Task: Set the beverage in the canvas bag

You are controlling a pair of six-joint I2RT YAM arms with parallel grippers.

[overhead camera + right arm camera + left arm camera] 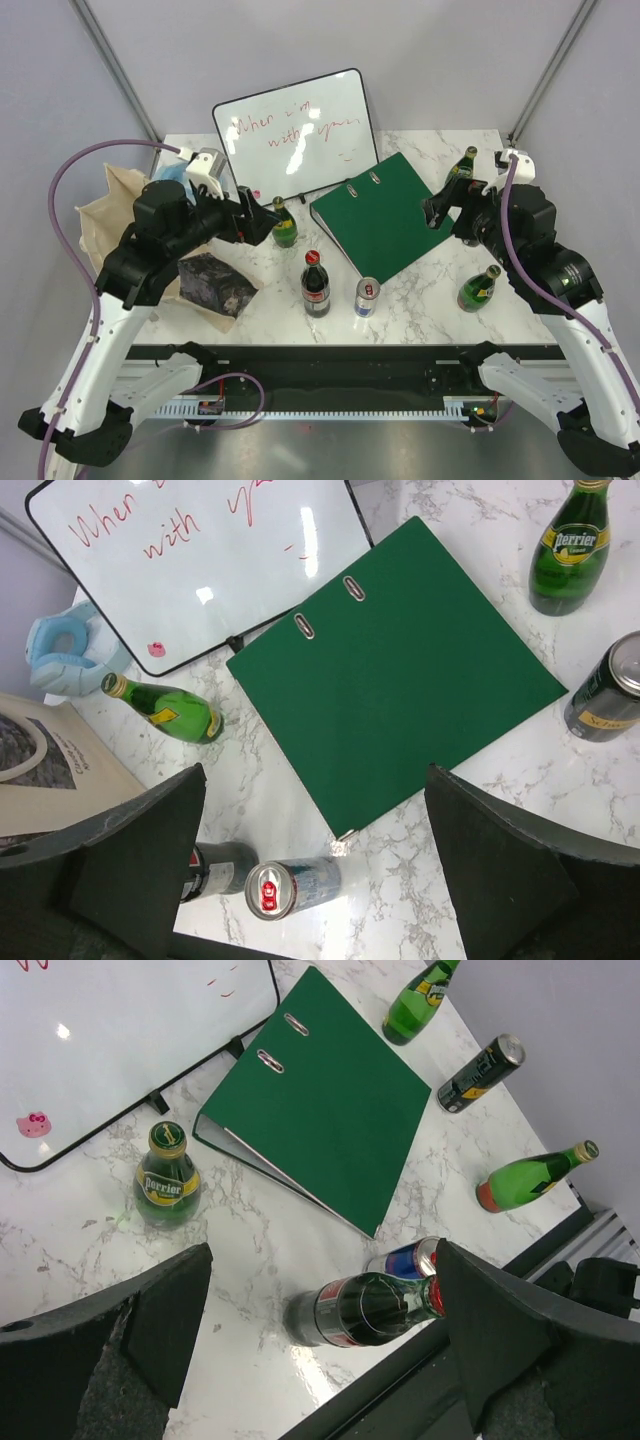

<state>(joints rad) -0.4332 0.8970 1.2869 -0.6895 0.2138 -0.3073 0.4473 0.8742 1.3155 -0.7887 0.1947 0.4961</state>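
The beige canvas bag (108, 212) lies at the table's left, its dark mottled print (214, 285) facing up; a corner shows in the right wrist view (40, 770). Beverages stand on the marble: a green Perrier bottle (285, 225), a dark cola bottle (316, 283) and a blue-silver can (367, 296). My left gripper (256, 216) is open and empty, raised beside the Perrier bottle (168, 1177), with the cola bottle (365, 1308) standing below it (325, 1350). My right gripper (438, 210) is open and empty above the binder, with the can (290, 885) below it (315, 865).
A green binder (385, 215) lies mid-table and a whiteboard (295, 135) leans behind it. Two more green bottles stand at the right (478, 288) and back right (465, 165). A dark can (610, 690) stands beside the binder. Blue headphones (60, 655) lie by the bag.
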